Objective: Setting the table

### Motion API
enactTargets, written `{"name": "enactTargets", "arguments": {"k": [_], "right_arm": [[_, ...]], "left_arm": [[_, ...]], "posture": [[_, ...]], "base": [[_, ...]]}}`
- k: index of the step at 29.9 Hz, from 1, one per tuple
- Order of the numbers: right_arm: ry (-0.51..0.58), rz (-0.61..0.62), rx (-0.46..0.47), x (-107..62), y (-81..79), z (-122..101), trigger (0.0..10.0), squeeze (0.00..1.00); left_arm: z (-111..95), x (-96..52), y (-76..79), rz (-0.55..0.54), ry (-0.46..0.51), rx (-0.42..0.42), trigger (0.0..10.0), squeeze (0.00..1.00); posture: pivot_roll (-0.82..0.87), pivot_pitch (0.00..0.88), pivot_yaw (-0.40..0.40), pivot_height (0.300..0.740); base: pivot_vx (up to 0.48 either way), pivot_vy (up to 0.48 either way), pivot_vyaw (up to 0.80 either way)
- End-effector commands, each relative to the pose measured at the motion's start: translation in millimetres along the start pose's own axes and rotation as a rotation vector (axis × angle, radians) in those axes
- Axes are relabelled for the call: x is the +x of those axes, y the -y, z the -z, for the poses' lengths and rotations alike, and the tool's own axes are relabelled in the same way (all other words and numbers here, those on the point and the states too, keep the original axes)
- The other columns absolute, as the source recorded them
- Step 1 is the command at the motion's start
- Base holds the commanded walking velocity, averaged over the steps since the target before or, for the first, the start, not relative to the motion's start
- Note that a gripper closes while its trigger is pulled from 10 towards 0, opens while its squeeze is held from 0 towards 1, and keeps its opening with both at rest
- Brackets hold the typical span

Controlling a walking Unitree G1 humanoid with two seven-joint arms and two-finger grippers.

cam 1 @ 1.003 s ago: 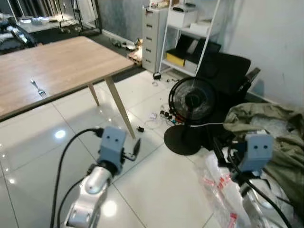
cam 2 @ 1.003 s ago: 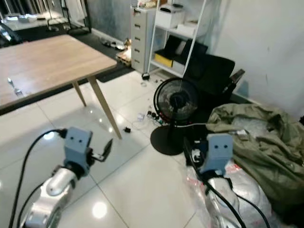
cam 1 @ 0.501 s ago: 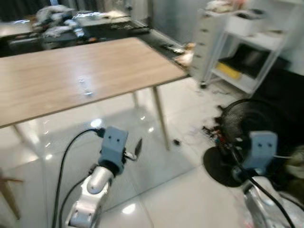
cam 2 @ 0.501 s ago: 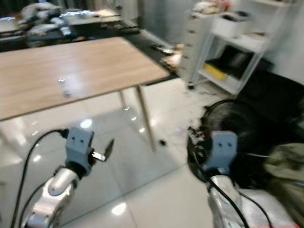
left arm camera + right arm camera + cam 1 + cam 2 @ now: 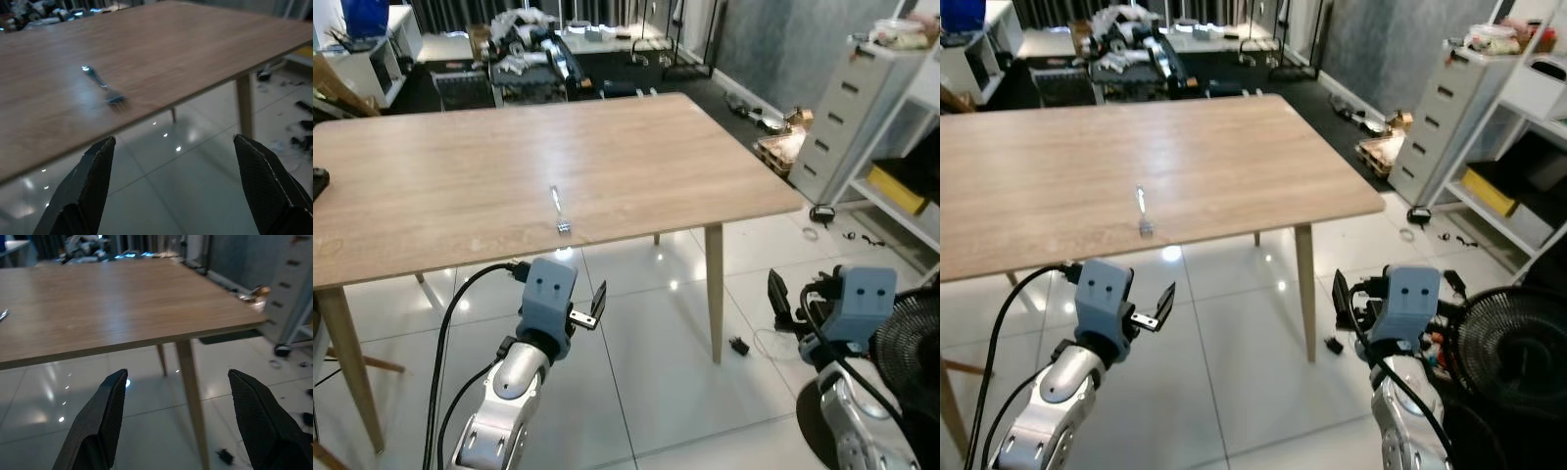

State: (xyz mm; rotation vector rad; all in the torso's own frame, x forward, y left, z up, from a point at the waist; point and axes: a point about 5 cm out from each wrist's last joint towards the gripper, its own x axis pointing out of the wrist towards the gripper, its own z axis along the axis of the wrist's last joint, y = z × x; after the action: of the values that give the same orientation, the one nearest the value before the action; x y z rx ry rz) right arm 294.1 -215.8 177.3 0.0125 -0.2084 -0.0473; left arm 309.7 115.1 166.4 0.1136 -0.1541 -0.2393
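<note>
Fork, small and silver [image 5: 559,211], lies alone near the front edge of the long light wooden table [image 5: 636,147], at about 12 o'clock from the spread, empty left gripper [image 5: 176,191], and the right gripper [image 5: 188,421] is spread and empty too, so the setting looks barely begun

A fork [image 5: 559,211] lies on the surface [image 5: 636,147], just ahead of the left fingers [image 5: 78,196].

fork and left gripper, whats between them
Only bare wood of the table up to its near edge, then open air over the tiled floor. In the left wrist view the fork lies ahead of the open left gripper, nothing else between them.
</note>
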Motion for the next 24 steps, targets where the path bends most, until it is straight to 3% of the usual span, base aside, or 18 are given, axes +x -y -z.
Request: {"name": "enactTargets", "arguments": {"k": [1,6,8,10,11,13,14,16,17,19,21,24], "right_arm": [[-0.015,-0.009,-0.038,-2.4,4.8,0.6,10.0,0.0],[-0.032,-0.093,0.003,-1.3,-0.6,-4.2,10.0,0.0],[-0.042,-0.229,0.131,-4.0,-16.5,-10.1,10.0,0.0],[-0.041,-0.294,0.168,-6.2,-25.2,-13.0,10.0,0.0],[-0.037,-0.37,0.199,-9.4,-37.1,-16.7,10.0,0.0],[-0.037,-0.37,0.199,-9.4,-37.1,-16.7,10.0,0.0],[-0.034,-0.434,0.202,-12.7,-48.5,-18.9,10.0,0.0],[-0.034,-0.434,0.202,-12.7,-48.5,-18.9,10.0,0.0],[-0.034,-0.486,0.198,-15.5,-59.6,-19.6,10.0,0.0],[-0.034,-0.486,0.198,-15.5,-59.6,-19.6,10.0,0.0],[-0.034,-0.532,0.187,-17.5,-74.8,-19.9,10.0,0.0],[-0.036,-0.543,0.184,-17.4,-80.3,-21.5,10.0,0.0]], "left_arm": [[-1.5,0.0,0.8,0.008,-0.005,-0.002,10.0,0.0],[-10.5,3.8,-5.2,0.014,0.013,0.007,10.0,0.0],[-16.3,6.1,-11.4,0.009,0.029,0.024,10.0,0.0],[-18.0,6.7,-13.8,0.006,0.033,0.031,10.0,0.0],[-18.8,7.0,-16.6,0.005,0.034,0.039,10.0,0.0],[-18.8,7.0,-16.6,0.005,0.034,0.039,10.0,0.0],[-18.5,6.8,-18.8,0.005,0.032,0.045,10.0,0.0],[-18.5,6.8,-18.8,0.005,0.032,0.045,10.0,0.0],[-18.1,6.5,-20.4,0.005,0.03,0.049,10.0,0.0],[-18.1,6.5,-20.4,0.005,0.03,0.049,10.0,0.0],[-17.4,6.2,-21.4,0.012,0.021,0.05,10.0,0.0],[-17.2,6.4,-20.9,0.021,0.016,0.049,10.0,0.0]], "posture": [[0.0,0.105,0.078,0.74],[0.0,0.105,0.079,0.74],[0.0,0.105,0.079,0.74],[0.01,0.105,0.077,0.74],[0.01,0.105,0.077,0.74],[0.01,0.105,0.077,0.74],[0.01,0.105,0.077,0.74],[0.01,0.105,0.077,0.74],[0.01,0.105,0.077,0.74],[0.01,0.105,0.077,0.74],[0.01,0.106,0.076,0.74],[0.01,0.106,0.076,0.74]], "base": [[0.48,0.0,0.0],[0.48,0.0,0.0],[0.48,0.0,0.0],[0.48,0.0,0.0],[0.48,0.0,0.0],[0.48,0.0,0.0],[0.48,0.0,0.0],[0.48,0.0,0.0],[0.48,0.0,0.0],[0.48,0.0,0.0],[0.48,0.0,0.0],[0.48,0.0,0.0]]}}
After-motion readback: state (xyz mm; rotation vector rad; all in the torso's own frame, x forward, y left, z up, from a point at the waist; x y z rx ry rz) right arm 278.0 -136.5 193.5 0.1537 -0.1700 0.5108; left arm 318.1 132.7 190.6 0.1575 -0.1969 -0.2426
